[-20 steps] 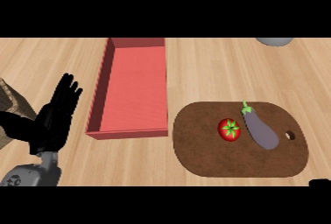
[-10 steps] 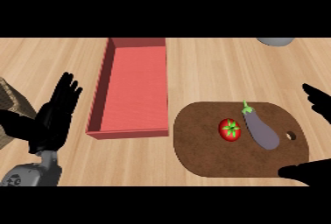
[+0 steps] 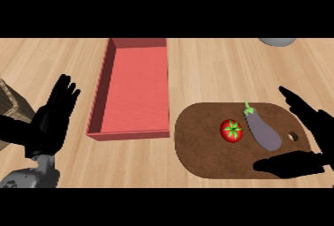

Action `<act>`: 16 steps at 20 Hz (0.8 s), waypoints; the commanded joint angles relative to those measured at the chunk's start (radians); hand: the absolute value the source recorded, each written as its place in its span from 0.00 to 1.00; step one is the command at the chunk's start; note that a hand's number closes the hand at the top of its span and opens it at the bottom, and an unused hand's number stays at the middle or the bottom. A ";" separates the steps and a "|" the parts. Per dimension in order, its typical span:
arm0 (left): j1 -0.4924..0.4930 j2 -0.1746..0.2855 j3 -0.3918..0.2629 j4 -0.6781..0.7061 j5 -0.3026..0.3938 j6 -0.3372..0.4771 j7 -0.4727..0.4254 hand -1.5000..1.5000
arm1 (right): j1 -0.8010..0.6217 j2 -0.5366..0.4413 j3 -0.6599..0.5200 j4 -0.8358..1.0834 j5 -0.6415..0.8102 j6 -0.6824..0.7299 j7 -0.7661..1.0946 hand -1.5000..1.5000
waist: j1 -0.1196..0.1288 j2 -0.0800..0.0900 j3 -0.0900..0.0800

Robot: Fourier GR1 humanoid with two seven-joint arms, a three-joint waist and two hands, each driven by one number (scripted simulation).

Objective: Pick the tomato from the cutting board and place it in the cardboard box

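Note:
A red tomato (image 3: 231, 130) with a green stem lies on the brown cutting board (image 3: 202, 150), just left of a purple eggplant (image 3: 263, 131). The long red box (image 3: 134, 87) stands open to the board's upper left. My right hand (image 3: 312, 142) is open at the board's right end, fingers stretched up and thumb reaching left below the eggplant; it touches nothing. At the left edge my left hand (image 3: 52, 119) rests open, fingers up, left of the box.
A woven basket (image 3: 12, 106) shows at the far left edge behind my left hand. A grey round object (image 3: 279, 41) peeks in at the top right. Bare wooden counter (image 3: 215, 70) lies between box and board.
My right hand has come in from the lower right and now reaches over the board's right end. The left hand, tomato and eggplant have not moved.

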 commanded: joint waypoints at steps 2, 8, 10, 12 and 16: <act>0.057 0.002 0.017 -0.096 -0.013 -0.017 0.036 0.50 | -0.025 0.074 -0.003 0.083 0.066 0.033 -0.005 0.00 | 0.002 -0.001 0.000; 0.016 -0.015 0.073 0.039 -0.003 -0.080 -0.032 0.50 | 0.033 0.089 -0.083 0.112 0.089 0.076 -0.117 0.00 | -0.005 0.000 0.000; -0.086 -0.038 0.078 0.122 -0.033 -0.062 -0.027 0.50 | 0.016 0.176 -0.001 0.092 0.184 0.044 -0.055 0.00 | -0.006 0.000 0.000; -0.054 -0.053 0.066 0.118 -0.050 -0.062 -0.045 0.50 | 0.030 0.205 0.005 0.164 0.199 0.035 -0.122 0.00 | -0.005 0.001 0.000; -0.001 -0.073 0.031 -0.048 -0.074 -0.037 0.054 0.50 | -0.039 0.261 0.021 0.134 0.227 0.070 -0.024 0.00 | -0.001 -0.001 0.000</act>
